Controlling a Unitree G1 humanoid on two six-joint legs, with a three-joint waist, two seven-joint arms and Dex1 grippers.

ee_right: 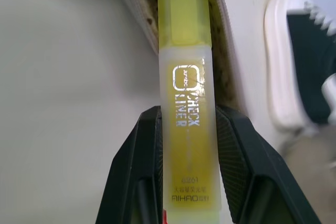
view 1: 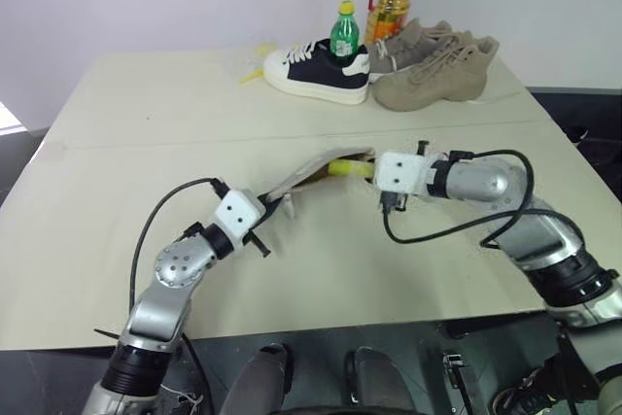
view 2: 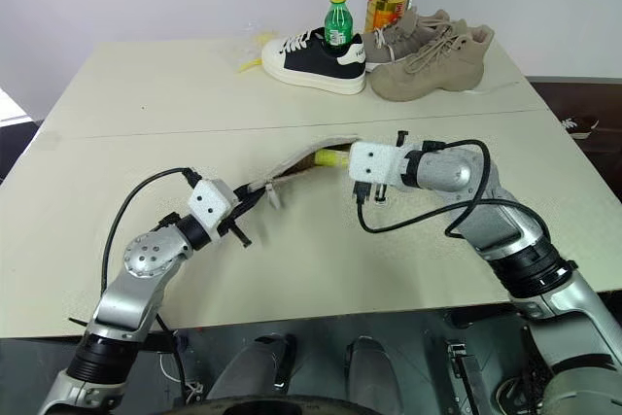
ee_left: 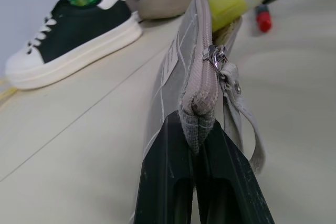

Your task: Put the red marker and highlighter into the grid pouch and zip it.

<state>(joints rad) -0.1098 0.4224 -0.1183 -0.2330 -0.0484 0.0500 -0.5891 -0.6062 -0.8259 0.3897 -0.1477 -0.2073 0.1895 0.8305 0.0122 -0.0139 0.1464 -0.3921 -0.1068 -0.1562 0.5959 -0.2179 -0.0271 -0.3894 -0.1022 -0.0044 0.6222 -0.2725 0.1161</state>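
Gripping the highlighter (ee_right: 185,98) in our right gripper (ee_right: 184,182) at the grid pouch (view 1: 309,180) mouth, left gripper (ee_left: 197,145) clenched on its end, we risk snagging the cap on the zipper edge.

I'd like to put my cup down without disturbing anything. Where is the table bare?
The table is bare along its left side and on the near strip before both grippers. It is crowded at the far edge, around the black-and-white sneaker, tan boots and bottles, and mid-table around the grid pouch.
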